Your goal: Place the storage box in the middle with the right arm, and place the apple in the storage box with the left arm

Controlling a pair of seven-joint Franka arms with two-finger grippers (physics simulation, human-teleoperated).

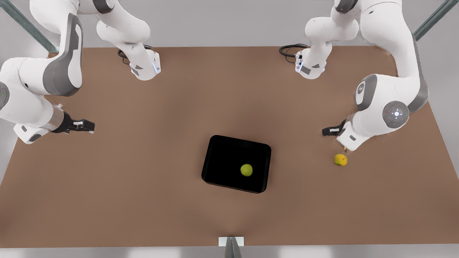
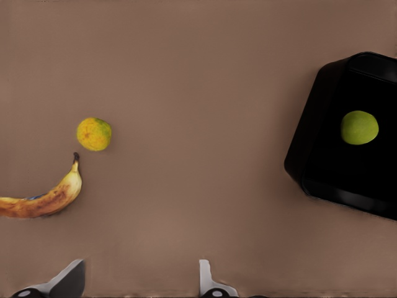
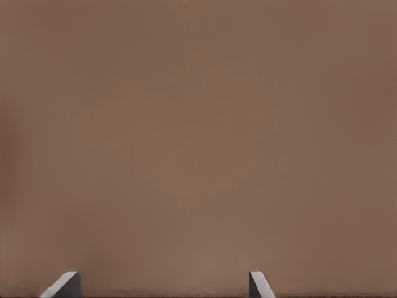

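1. Centrally on the brown surface (image 1: 143, 186) lies the box (image 1: 215, 168), glossy black and open-topped, turned slightly askew in the front view.
2. Apple (image 1: 246, 170): light green, round, resting on the box floor, nearer the wall on the front view's right; not touching any wall that can be made out. The left wrist view shows the same apple (image 2: 359, 127) inside the box (image 2: 316, 161).
3. Orange fruit (image 1: 340, 159): yellow-orange and mottled, on the surface well apart from the box, toward the front view's right. In the left wrist view this fruit (image 2: 94, 134) sits just beside the stem end of a browned banana (image 2: 43, 200), with a small gap between them.
4. Left gripper (image 1: 330, 131): on the front view's right, above the surface near the orange fruit and well clear of the box. Its jaws are spread and hold nothing; the two fingertips (image 2: 208, 279) appear wide apart at the edge of the left wrist view.
5. Right gripper (image 1: 86, 126): on the front view's left, above bare surface, far from the box. Its jaws are likewise spread and empty, the fingertips (image 3: 257, 284) standing well apart in the right wrist view, with plain brown surface (image 3: 198, 136) beyond them.
6. Both arm bases stand at the far edge of the surface in the front view, each with a black cable (image 1: 288, 50) looped beside it.
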